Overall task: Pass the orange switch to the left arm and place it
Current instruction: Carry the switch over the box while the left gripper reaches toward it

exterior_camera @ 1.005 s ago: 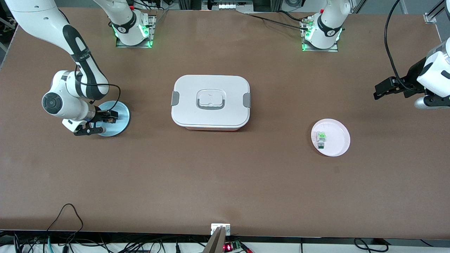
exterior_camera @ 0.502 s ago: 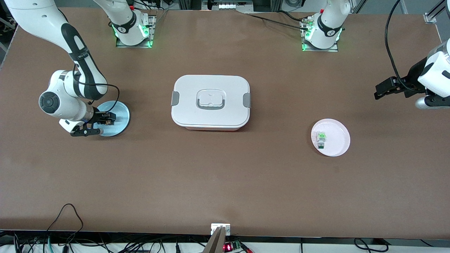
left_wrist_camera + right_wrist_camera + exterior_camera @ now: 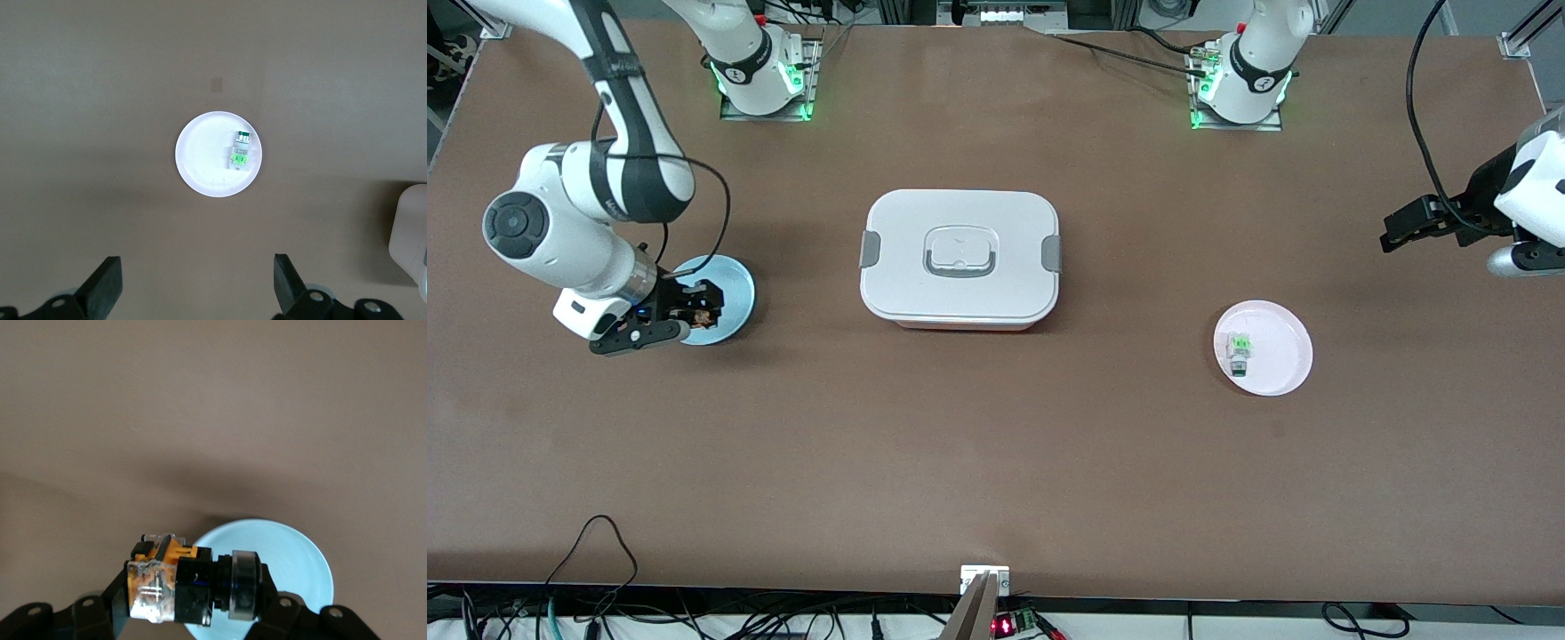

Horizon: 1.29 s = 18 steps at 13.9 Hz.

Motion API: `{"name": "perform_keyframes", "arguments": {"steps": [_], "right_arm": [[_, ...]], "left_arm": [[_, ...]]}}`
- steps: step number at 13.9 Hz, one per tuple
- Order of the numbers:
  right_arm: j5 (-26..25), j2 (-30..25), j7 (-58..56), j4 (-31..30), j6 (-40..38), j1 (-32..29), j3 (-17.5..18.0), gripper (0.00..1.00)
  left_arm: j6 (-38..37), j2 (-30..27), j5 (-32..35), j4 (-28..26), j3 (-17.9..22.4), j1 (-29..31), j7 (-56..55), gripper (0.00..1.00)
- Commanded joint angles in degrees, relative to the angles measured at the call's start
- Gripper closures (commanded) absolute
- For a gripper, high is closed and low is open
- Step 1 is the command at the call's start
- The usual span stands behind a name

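White plate with white-and-green switch, toward left arm's end of counter, nearest. My right claw clamped on orange switch, up over blue plate by right arm's end edge. Box mid-counter, same depth. My left claw wide, empty, waiting over left arm's end of counter. Risk: small part twisting loose in grip, or carry path clipping box lid. Open room: wide strip along near edge.

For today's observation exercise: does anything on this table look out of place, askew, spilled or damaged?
Nothing stands out. The box sits closed and square, the white-and-green switch lies on the white plate, and the right hand holds the orange switch over the blue plate. The left hand waits open, over the table's left-arm end.
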Motion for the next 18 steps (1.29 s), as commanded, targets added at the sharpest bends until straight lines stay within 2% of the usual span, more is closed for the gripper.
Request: {"name": "perform_keyframes", "arguments": {"steps": [1, 4, 5, 8, 9, 12, 14, 17, 18], "right_arm": [[2.36, -1.16, -2.12, 3.40, -3.03, -0.42, 5.02, 1.00], [12.10, -1.61, -9.49, 6.65, -3.48, -0.42, 8.81, 1.00], [13.61, -1.69, -10.46, 7.35, -3.48, -0.42, 10.30, 1.00], [14.42, -1.52, -10.56, 12.44, -3.39, -0.42, 17.84, 1.00], [15.20, -1.26, -10.48, 13.85, -3.31, -0.42, 20.30, 1.00], [19.95, -1.25, -10.65, 16.49, -1.64, -0.33, 26.73, 1.00], [20.04, -1.52, -10.21, 17.20, 1.07, -0.33, 30.95, 1.00], [20.22, -1.17, -9.68, 17.29, 7.13, -0.33, 35.96, 1.00], [20.22, -0.91, -9.60, 17.29, 9.24, -0.24, 37.37, 1.00]], "left_arm": [[-0.72, 0.09, -1.03, 1.01, -0.19, 0.25, -0.32, 0.00], [-0.46, 2.10, -8.39, 3.72, -0.11, 2.35, 2.82, 0.00], [-0.63, 2.28, -10.60, 3.39, -0.11, 2.88, 3.89, 0.00], [-4.65, 6.57, -12.62, 3.64, -0.98, 2.53, 4.16, 0.00], [-7.03, 7.29, -17.51, 3.65, -0.55, 3.06, 4.42, 0.00], [-13.27, 10.97, -25.53, 4.08, -0.46, 7.18, 7.66, 0.00], [-15.04, 13.17, -38.06, 3.82, -0.28, 9.64, 6.80, 0.00], [-18.12, 16.34, -52.67, 3.30, -0.54, 9.75, -0.38, 0.00], [-18.30, 16.52, -55.59, 3.12, -0.89, 9.05, -1.89, 0.00]]}}
